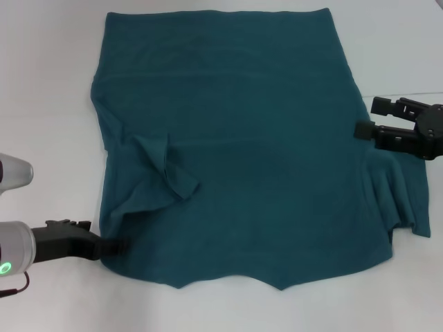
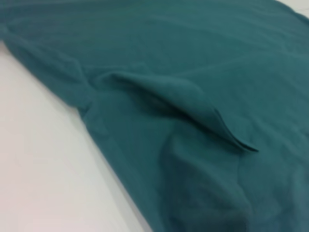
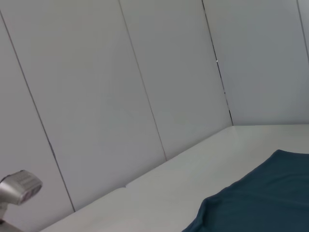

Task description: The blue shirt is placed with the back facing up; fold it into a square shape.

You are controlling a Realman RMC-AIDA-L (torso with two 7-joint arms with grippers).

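The blue shirt [image 1: 249,152] lies spread flat on the white table, far bigger than the grippers. Its left sleeve [image 1: 163,166] is folded inward onto the body, and the right sleeve [image 1: 398,187] lies rumpled at the right edge. My left gripper [image 1: 111,247] is low at the shirt's near-left corner, its tip touching the cloth edge. My right gripper [image 1: 368,117] is open and empty beside the shirt's right edge, just beyond the rumpled sleeve. The left wrist view shows the shirt [image 2: 203,159] close up with the folded sleeve flap [image 2: 193,96]. The right wrist view shows one shirt corner [image 3: 260,198].
The white table [image 1: 48,104] shows bare on both sides of the shirt and along the front edge [image 1: 228,311]. Grey wall panels [image 3: 120,87] stand behind the table. Part of a silver arm [image 3: 19,186] shows in the right wrist view.
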